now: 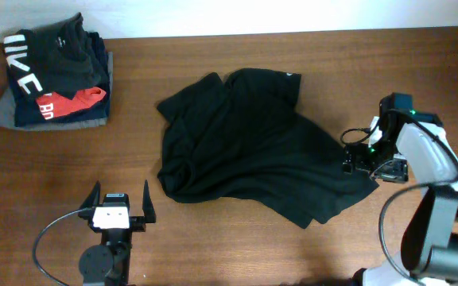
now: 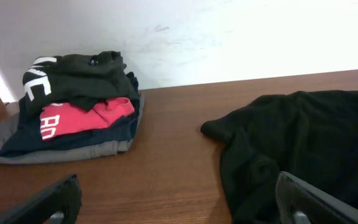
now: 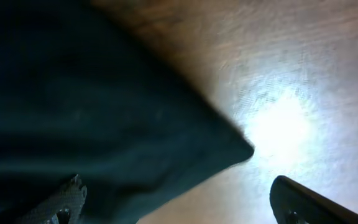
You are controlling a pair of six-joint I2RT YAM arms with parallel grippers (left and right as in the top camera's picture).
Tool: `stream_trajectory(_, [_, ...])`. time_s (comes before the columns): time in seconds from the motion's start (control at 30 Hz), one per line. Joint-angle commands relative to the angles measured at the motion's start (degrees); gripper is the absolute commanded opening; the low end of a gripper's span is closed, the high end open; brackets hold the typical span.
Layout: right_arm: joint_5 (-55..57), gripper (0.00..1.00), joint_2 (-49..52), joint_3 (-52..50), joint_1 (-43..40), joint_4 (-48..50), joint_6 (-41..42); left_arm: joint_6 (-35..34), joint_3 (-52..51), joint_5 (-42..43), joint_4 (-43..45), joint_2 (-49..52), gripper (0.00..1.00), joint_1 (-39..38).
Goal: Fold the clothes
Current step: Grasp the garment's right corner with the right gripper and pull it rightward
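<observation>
Right end effector is spread over the black garment's corner on the table; left end effector, likewise spread, is seen apart from it.

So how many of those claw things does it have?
2. The left gripper is open over bare table, apart from the black garment; the right gripper is open at that garment's corner. Neither is hidden.

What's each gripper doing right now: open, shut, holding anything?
Left gripper: open, empty.
Right gripper: open, over the garment edge, not gripping it.
</observation>
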Motion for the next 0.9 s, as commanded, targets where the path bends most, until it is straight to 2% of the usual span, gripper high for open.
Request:
stream_trajectory(0.0, [3.98,0.99,2.45,-0.42,-0.48,1.18,-3.3,0.92,-0.11,0.63,-0.28,-0.37,0.99,0.24])
stream_trajectory(0.17, [3.89,0.99,5.35,-0.44,-0.48,3.06,-6.45,0.92,-0.11,0.63,-0.28,-0.37,0.99,0.24])
stream_trajectory(0.63, [2.86,1.0,7.3,-3.13,-2.78,8.28,-6.8,0.92,-0.11,0.63,-0.28,-0.37,0.99,0.22])
stream_trajectory(0.87, [-3.76,0.91,7.3,-4.94,-6.1,11.06,-10.62,0.92,-0.11,0.63,-0.28,-0.37,0.99,0.24])
